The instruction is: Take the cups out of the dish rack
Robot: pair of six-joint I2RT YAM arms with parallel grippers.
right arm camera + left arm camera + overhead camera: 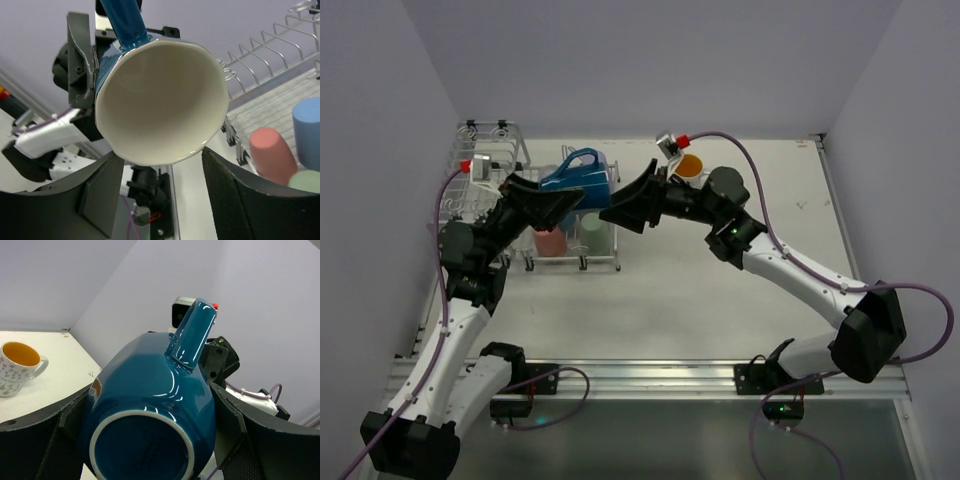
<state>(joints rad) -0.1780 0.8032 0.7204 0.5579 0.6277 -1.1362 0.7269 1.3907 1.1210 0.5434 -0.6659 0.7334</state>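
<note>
My left gripper is shut on the dark blue mug and holds it on its side in the air above the dish rack. The left wrist view shows the mug's base and handle between my fingers. My right gripper is open at the mug's mouth. In the right wrist view the cream inside of the mug sits just above my spread fingers. A pink tumbler, a blue tumbler and a mint tumbler stand upside down on the rack.
The white speckled, orange-lined mug stands on the table right of the rack, behind my right wrist; it also shows in the left wrist view. The taller basket end of the rack is at the far left. White walls close in the table on three sides.
</note>
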